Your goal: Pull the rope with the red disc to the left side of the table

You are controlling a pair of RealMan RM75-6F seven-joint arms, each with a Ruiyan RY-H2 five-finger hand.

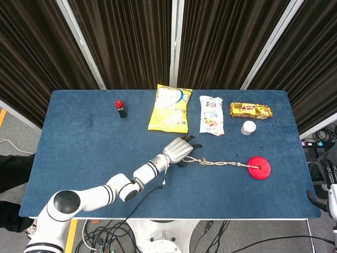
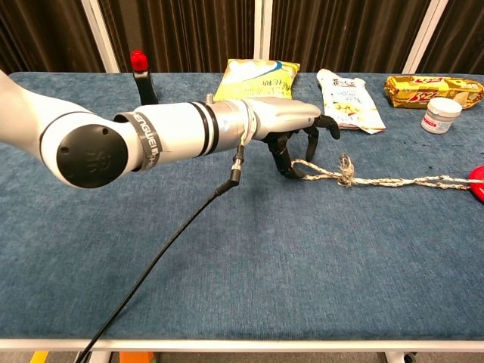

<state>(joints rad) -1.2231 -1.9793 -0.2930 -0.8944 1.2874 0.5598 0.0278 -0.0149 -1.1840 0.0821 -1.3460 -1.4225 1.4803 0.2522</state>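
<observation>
The red disc (image 1: pixel 259 167) lies flat at the table's right front, cut off by the chest view's right edge (image 2: pixel 478 182). A twisted pale rope (image 1: pixel 224 164) runs left from it across the blue table (image 1: pixel 79 142) and ends in a small loop (image 2: pixel 301 168). My left hand (image 1: pixel 180 149) hovers over that loop end with its dark fingers (image 2: pixel 314 134) apart and pointing down. The thumb tip (image 2: pixel 288 164) touches the loop's left side, but nothing is gripped. My right hand (image 1: pixel 330 182) shows only partly, off the table's right edge.
Along the far side stand a red-capped dark bottle (image 1: pixel 121 108), a yellow chip bag (image 1: pixel 169 108), a white snack packet (image 1: pixel 211 115), a gold wrapped bar (image 1: pixel 251 109) and a small white jar (image 1: pixel 248 127). A black cable (image 2: pixel 181 227) hangs from the left forearm.
</observation>
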